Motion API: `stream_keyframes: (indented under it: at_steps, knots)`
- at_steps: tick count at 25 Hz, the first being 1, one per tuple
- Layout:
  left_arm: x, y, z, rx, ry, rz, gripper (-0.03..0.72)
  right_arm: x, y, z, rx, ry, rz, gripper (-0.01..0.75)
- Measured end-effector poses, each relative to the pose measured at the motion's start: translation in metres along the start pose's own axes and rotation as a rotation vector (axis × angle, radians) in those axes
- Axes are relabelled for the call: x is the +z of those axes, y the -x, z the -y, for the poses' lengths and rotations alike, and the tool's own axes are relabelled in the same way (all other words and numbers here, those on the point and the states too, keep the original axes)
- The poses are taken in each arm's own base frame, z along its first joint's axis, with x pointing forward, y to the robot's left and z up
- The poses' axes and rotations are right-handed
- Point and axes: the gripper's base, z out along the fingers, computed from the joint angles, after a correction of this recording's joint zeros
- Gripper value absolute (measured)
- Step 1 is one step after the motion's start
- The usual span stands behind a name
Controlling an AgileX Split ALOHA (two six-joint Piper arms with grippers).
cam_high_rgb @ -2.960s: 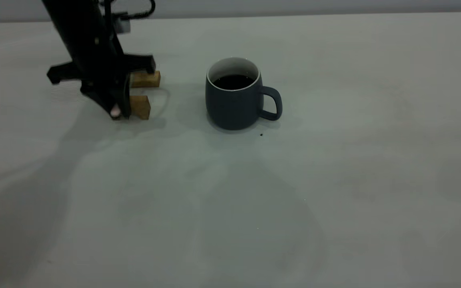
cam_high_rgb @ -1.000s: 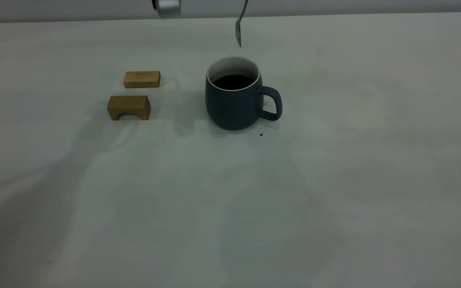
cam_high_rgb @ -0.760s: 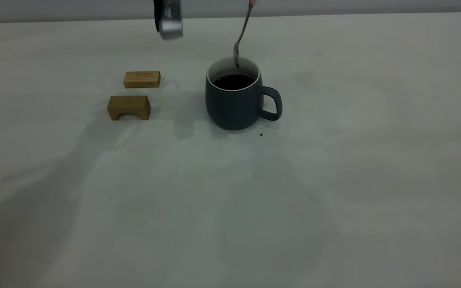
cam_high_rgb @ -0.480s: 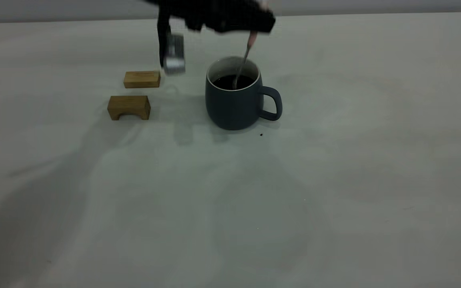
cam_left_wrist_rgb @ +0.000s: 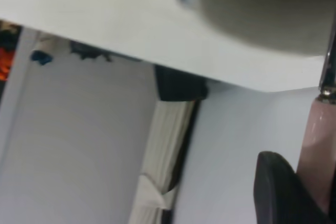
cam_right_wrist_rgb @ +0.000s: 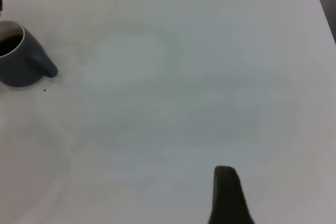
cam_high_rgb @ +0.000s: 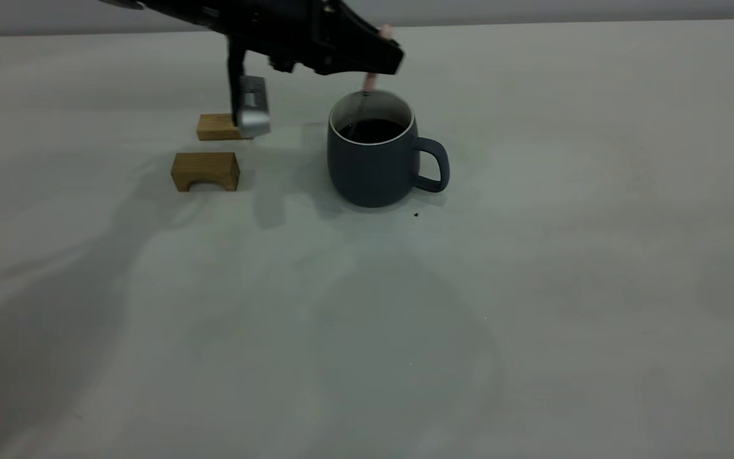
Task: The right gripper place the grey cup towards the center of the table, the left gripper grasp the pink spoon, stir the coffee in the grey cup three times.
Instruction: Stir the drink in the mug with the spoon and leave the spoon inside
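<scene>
The table is wide and pale, and it carries everything else. Over its far left part the left arm reaches in from the left, lower now than half a second ago. The left gripper hangs just above the rim of the grey cup and is clamped on the pink spoon; in the left wrist view a dark finger presses against the pink handle.

The grey cup stands upright near the middle of the table, with its handle turned to the right, and it has not moved. The coffee fills it to well under the rim.

Two wooden blocks lie to the left of the cup, well apart from it: the arched block is nearer to the camera, and the flat block behind it is now partly hidden by a silver part of the arm.

The spoon points down into the cup. Its neck has shifted toward the left side of the cup since half a second ago, and the bowl is under the coffee surface.

The right gripper shows only as one dark finger in its own wrist view, far from the cup; I cannot tell if it is open or closed.
</scene>
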Motion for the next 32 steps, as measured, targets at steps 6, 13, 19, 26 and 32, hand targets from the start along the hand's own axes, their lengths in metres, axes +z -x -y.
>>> stream_keyframes:
  at_steps: [6, 13, 19, 26, 32]
  knots:
    - [0.014, 0.002, 0.008, 0.022, -0.071, -0.044, 0.156, 0.0, 0.0, 0.0, 0.0, 0.0, 0.0, 0.543]
    - [0.042, 0.002, -0.003, 0.129, -0.032, -0.131, 0.156, 0.0, 0.0, 0.0, 0.0, 0.0, 0.0, 0.543]
    - [0.037, 0.005, -0.012, 0.099, 0.097, -0.13, 0.156, 0.0, 0.0, 0.0, 0.0, 0.0, 0.0, 0.543]
    - [0.012, 0.022, 0.003, -0.011, 0.114, -0.068, 0.156, 0.0, 0.0, 0.0, 0.0, 0.0, 0.0, 0.543]
    - [0.013, 0.02, 0.01, 0.005, 0.022, -0.077, 0.156, 0.0, 0.0, 0.0, 0.0, 0.0, 0.0, 0.543]
